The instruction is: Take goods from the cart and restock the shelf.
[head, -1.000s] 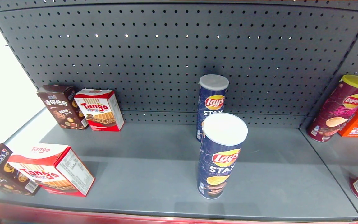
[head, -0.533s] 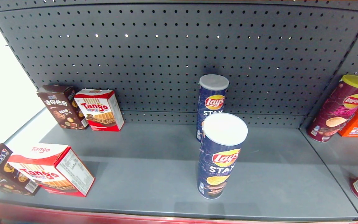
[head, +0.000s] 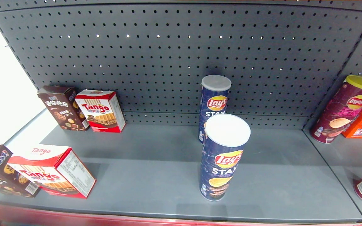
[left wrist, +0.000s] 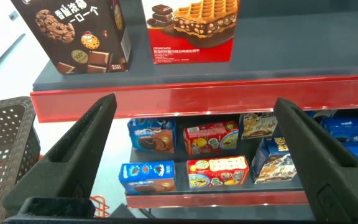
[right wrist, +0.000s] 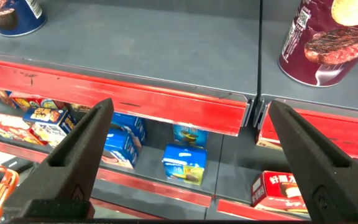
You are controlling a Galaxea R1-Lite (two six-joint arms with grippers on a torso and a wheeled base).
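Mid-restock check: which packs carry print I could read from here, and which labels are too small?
Front blue can: large logo and word, legible.
Rear blue can: same.
Rear red-white box: large logo, legible.
Brown box: large characters, legible.
Purple can: logo legible.
Lower-shelf boxes: too small.

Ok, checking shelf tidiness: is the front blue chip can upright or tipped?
Upright: the front blue chip can stands on its base on the shelf, white lid up.

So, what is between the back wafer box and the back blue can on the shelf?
Nothing. In the head view, only bare grey shelf runs from the wafer box to the blue can.
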